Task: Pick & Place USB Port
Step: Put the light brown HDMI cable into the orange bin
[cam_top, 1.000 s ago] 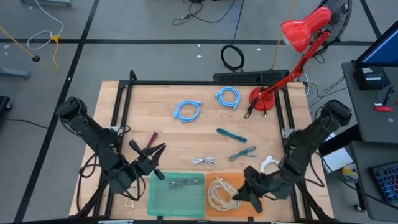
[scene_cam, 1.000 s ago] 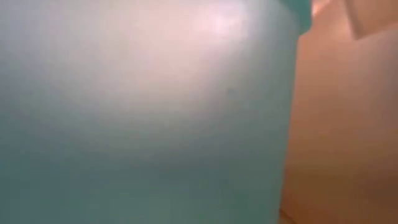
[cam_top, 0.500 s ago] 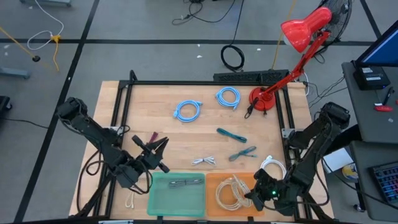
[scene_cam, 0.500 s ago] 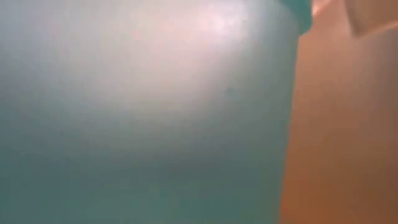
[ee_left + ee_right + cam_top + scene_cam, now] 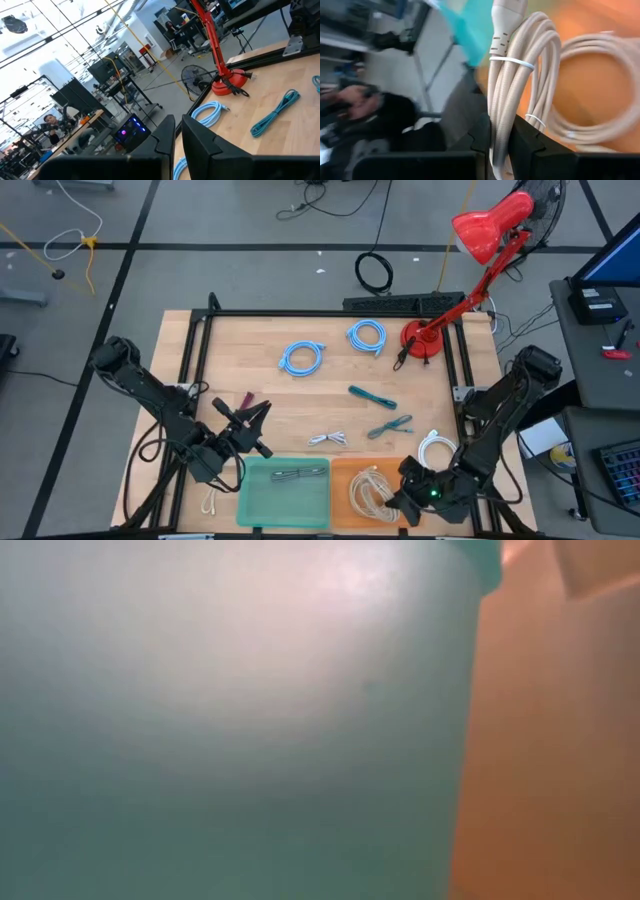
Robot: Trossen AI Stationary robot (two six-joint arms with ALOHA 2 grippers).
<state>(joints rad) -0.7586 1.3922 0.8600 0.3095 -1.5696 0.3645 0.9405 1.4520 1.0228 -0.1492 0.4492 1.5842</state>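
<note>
My right gripper (image 5: 501, 134) is pinched tight on a bundled beige USB cable (image 5: 512, 75), its fingers closed around the coil where the white ties bind it, and it hangs over the orange bin (image 5: 345, 472) at the near edge of the table. Over the last second I have seen this arm swing off toward the bin's right-hand side and then settle, with little change in the last half second, so I judge the carry is done and the release is what remains. More beige cable already lies coiled in that bin. A white cable (image 5: 432, 446) is just beyond the bin on the wooden table (image 5: 260, 370), and teal cables (image 5: 372, 396) and two blue coils (image 5: 301, 357) are farther out, so plenty of sorting is left. My left gripper (image 5: 178, 131) is nearly shut with nothing between its fingers, held above the table just left of the green bin (image 5: 255, 500), which has one dark cable (image 5: 298, 474) in it.
</note>
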